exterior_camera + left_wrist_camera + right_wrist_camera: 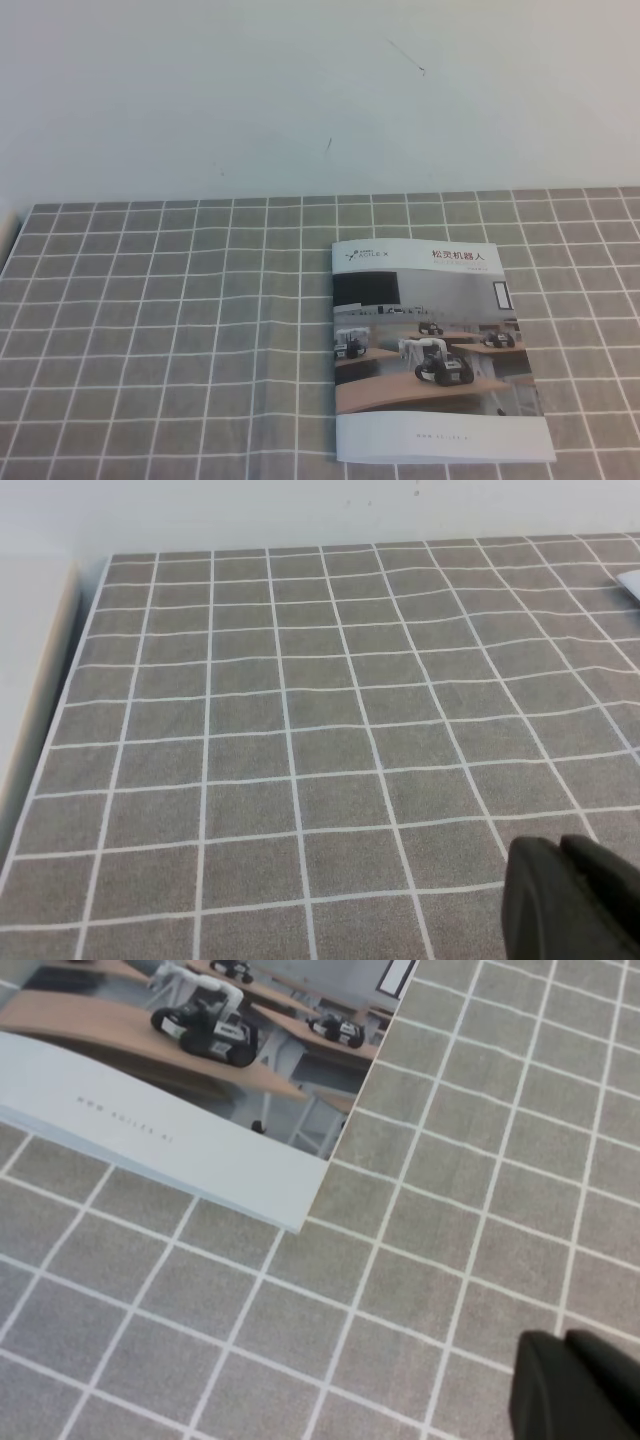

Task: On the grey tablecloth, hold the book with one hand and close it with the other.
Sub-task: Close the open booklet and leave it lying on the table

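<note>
The book [435,350] lies shut and flat on the right half of the grey tablecloth [150,330], cover up, showing a robot photo and a Chinese title. Neither arm appears in the exterior high view. In the left wrist view my left gripper [566,900] is a dark tip at the bottom right, its fingers together over bare tablecloth [300,730]; only a corner of the book [632,580] shows at the right edge. In the right wrist view my right gripper [572,1385] is also shut and empty, hovering off the book's [180,1070] near right corner.
A pale bare surface [300,90] runs behind the cloth's far edge. A light strip of table [30,660] borders the cloth's left edge. A long crease runs down the cloth beside the book's spine.
</note>
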